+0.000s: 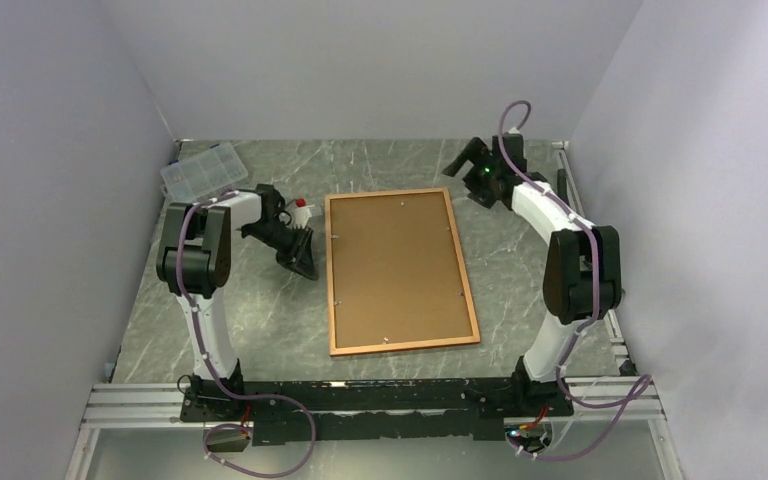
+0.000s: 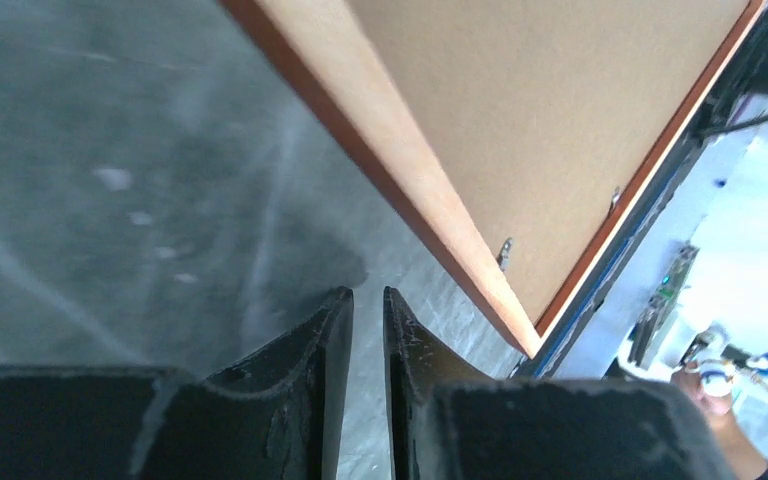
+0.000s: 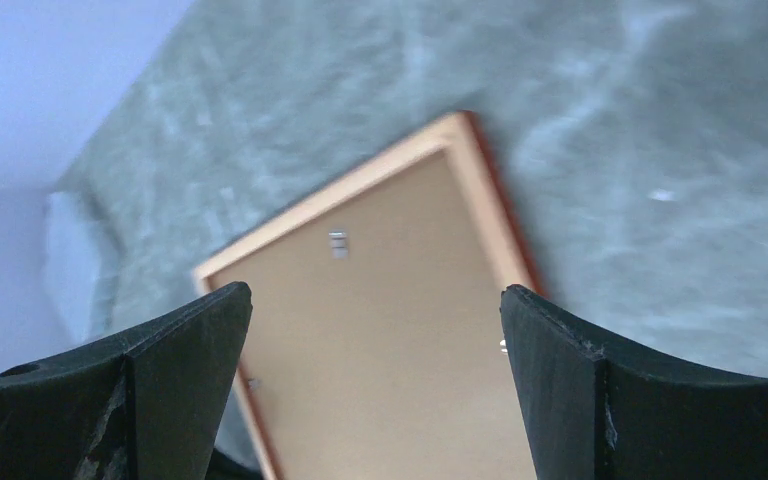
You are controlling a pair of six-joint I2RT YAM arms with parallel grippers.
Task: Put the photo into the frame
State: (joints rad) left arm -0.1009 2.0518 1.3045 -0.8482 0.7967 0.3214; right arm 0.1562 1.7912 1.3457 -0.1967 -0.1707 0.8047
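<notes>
The frame (image 1: 331, 285) lies face down in the middle of the table, its tan back up and the red-orange edge showing. The plain brown backing board (image 1: 400, 262) fills it, with small metal clips along the edges. The photo is hidden. My left gripper (image 1: 306, 264) sits low just left of the frame's left edge. In the left wrist view it (image 2: 368, 295) is shut and empty, with a thin slit between the fingers, and the frame (image 2: 400, 170) is beside it. My right gripper (image 1: 457, 165) is raised at the back right. It (image 3: 375, 295) is wide open and empty above the frame's far end (image 3: 360, 182).
A clear plastic compartment box (image 1: 203, 170) stands at the back left corner. A small white and red piece is fixed to the left arm's wrist. Grey walls close in the left, back and right. Aluminium rails (image 1: 380, 395) run along the near edge.
</notes>
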